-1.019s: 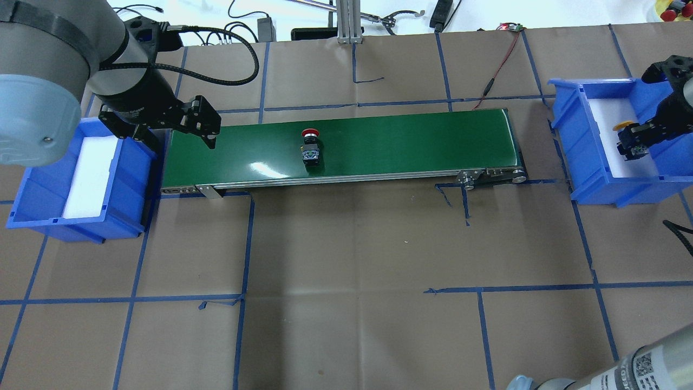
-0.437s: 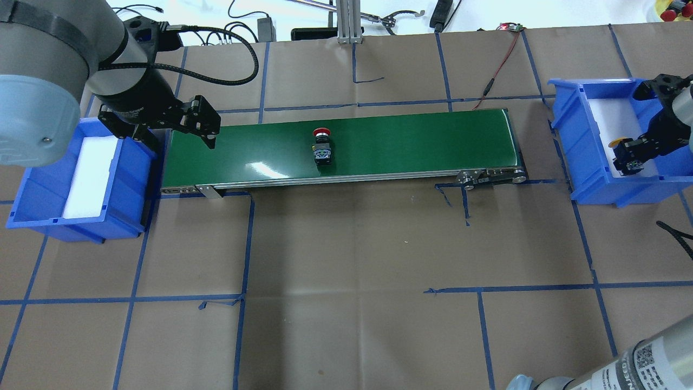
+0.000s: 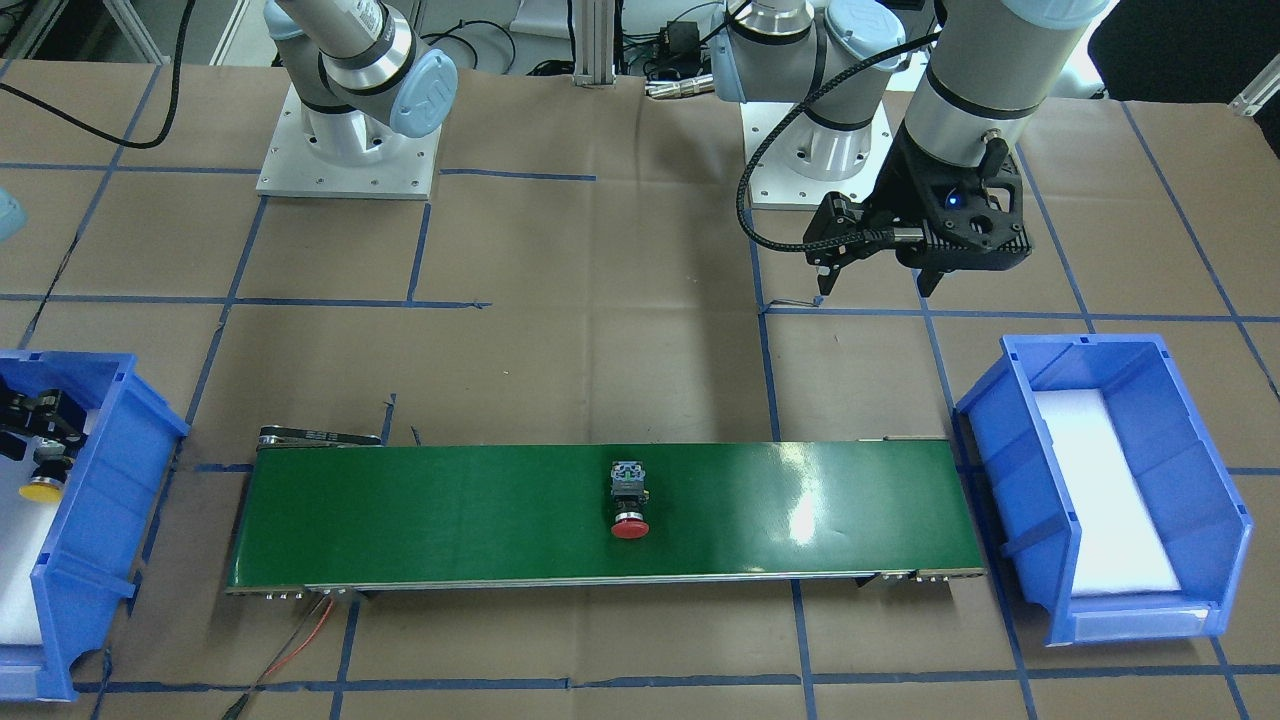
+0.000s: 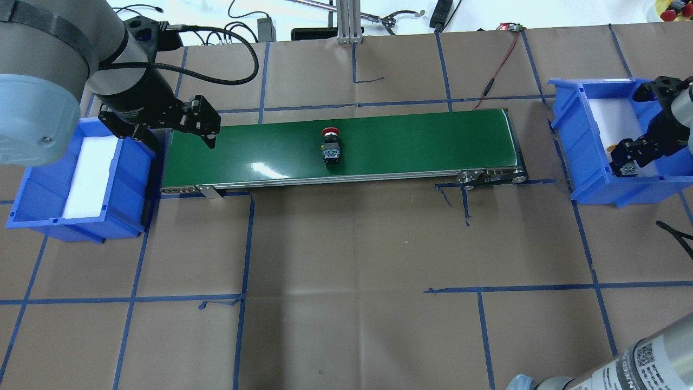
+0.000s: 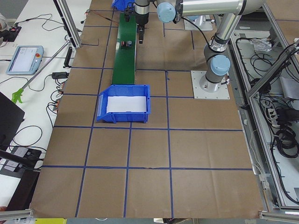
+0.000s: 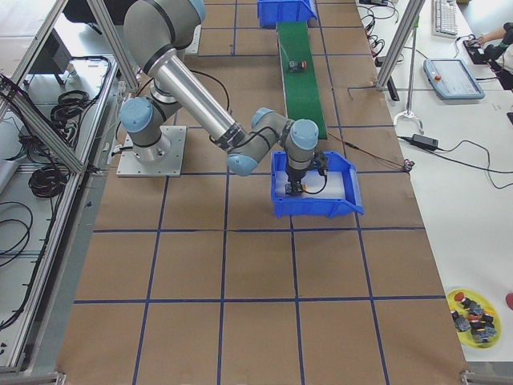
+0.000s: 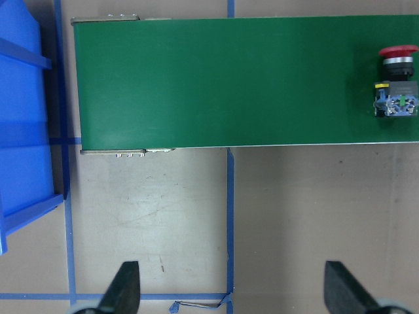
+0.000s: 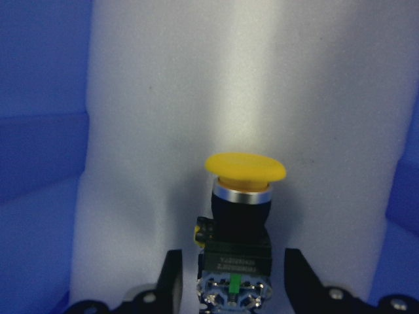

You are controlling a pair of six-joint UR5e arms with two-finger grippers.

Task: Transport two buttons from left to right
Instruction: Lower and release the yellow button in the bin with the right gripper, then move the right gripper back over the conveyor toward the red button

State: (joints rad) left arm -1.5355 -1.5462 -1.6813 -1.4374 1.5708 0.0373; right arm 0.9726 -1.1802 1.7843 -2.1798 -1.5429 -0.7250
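Note:
The red button point(image 4: 330, 146) lies on its side on the green conveyor belt point(image 4: 422, 146), near the middle; it also shows as the red button point(image 3: 630, 500) and at the right edge of the left wrist view as the red button point(image 7: 396, 85). My left gripper point(image 4: 181, 143) hangs open and empty over the table beside the belt's left part, its fingers point(image 7: 124, 288) wide apart. The yellow button point(image 8: 242, 216) sits between the fingers of my right gripper point(image 8: 234, 281), which is opening around its black body, low over the white foam in the right blue bin point(image 4: 587, 162). From the front, the yellow button point(image 3: 42, 488) shows in that bin.
A left blue bin point(image 4: 130, 179) with a white foam liner stands beside the belt's left end. A red wire point(image 4: 501, 59) runs from the belt's far right corner. Brown paper with blue tape lines covers the table point(image 4: 352, 271).
The red button has ridden rightward along the belt. My right gripper has carried the yellow button toward the near end of the right bin. The left arm has stayed put.

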